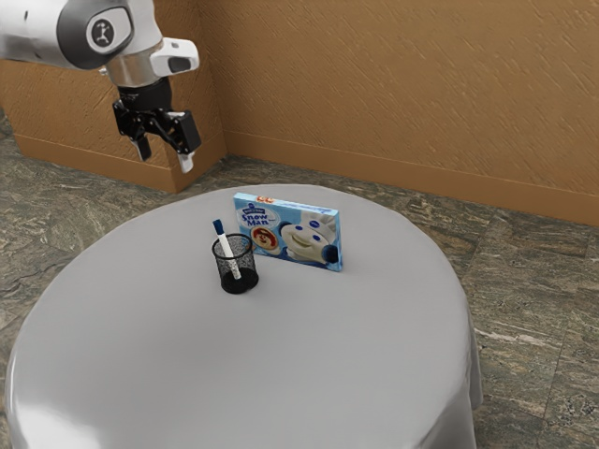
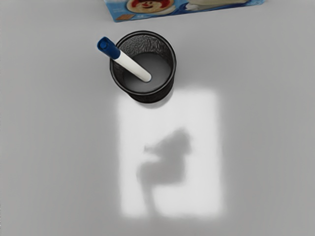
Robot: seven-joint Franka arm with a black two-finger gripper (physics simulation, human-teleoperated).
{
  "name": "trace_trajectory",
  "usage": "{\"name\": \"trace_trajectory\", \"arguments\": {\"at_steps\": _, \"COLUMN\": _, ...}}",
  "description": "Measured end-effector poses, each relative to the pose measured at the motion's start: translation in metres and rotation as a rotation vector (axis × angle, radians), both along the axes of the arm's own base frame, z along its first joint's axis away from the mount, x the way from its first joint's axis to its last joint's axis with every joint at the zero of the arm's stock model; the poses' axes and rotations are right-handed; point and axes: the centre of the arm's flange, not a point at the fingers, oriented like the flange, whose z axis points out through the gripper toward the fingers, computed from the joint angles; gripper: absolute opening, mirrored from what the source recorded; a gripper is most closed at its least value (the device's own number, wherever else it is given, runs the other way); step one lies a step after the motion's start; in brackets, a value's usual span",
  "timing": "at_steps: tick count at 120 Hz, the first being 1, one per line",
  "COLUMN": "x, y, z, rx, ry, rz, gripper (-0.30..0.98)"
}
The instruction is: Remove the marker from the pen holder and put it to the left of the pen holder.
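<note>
The black gripper [image 1: 165, 154] hung in the air with its two fingers spread well apart and had hold of nothing. It was higher than the pen holder [image 1: 239, 283] and well apart from it, toward the exterior view's left, with the white arm [image 1: 37, 33] above. The marker [image 1: 227, 251] was inside the pen holder, tilted, its white body slanting down within the mesh and its blue cap [image 2: 108, 47] sticking out past the rim. Near the pen holder, apart from it, a light blue box [image 1: 290, 234] with "Snow Man" lettering stood upright on a long edge. On the side of the pen holder away from the box, a bright patch [image 2: 204, 196] with a dark shadow [image 2: 165, 169] in it fell on the round, grey-covered table [image 1: 346, 355]. Beyond the pen holder and the table were a stone-patterned floor [image 1: 524, 309] and a brown textured wall [image 1: 402, 84].
</note>
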Motion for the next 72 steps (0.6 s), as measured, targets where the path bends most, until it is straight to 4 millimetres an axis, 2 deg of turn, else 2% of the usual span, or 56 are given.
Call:
{"name": "trace_trajectory", "arguments": {"at_steps": 13, "x": 0.002, "y": 0.001, "z": -0.004, "rx": -0.003, "ry": 0.001, "rz": -0.003, "gripper": 0.69}}
{"name": "trace_trajectory", "arguments": {"at_steps": 20, "x": 0.015, "y": 0.002, "z": -0.026, "rx": -0.003, "ry": 0.029, "rz": -0.003, "gripper": 0.69}}
{"name": "trace_trajectory", "arguments": {"at_steps": 26, "x": 0.033, "y": 0.009, "z": -0.062, "rx": 0.004, "ry": 0.073, "rz": 0.012, "gripper": 0.68}}
{"name": "trace_trajectory", "arguments": {"at_steps": 30, "x": 0.047, "y": 0.033, "z": -0.080, "rx": 0.009, "ry": 0.086, "rz": 0.043, "gripper": 0.68}}
{"name": "trace_trajectory", "arguments": {"at_steps": 38, "x": 0.072, "y": 0.128, "z": -0.116, "rx": -0.003, "ry": 0.100, "rz": 0.159, "gripper": 0.68}}
{"name": "trace_trajectory", "arguments": {"at_steps": 43, "x": 0.086, "y": 0.160, "z": -0.137, "rx": -0.018, "ry": 0.103, "rz": 0.188, "gripper": 0.68}}
{"name": "trace_trajectory", "arguments": {"at_steps": 52, "x": 0.106, "y": 0.180, "z": -0.161, "rx": -0.042, "ry": 0.085, "rz": 0.183, "gripper": 0.69}}
{"name": "trace_trajectory", "arguments": {"at_steps": 60, "x": 0.124, "y": 0.197, "z": -0.190, "rx": -0.081, "ry": 0.071, "rz": 0.183, "gripper": 0.69}}
{"name": "trace_trajectory", "arguments": {"at_steps": 66, "x": 0.136, "y": 0.201, "z": -0.206, "rx": -0.108, "ry": 0.056, "rz": 0.172, "gripper": 0.69}}
{"name": "trace_trajectory", "arguments": {"at_steps": 72, "x": 0.144, "y": 0.198, "z": -0.210, "rx": -0.135, "ry": 0.033, "rz": 0.155, "gripper": 0.69}}
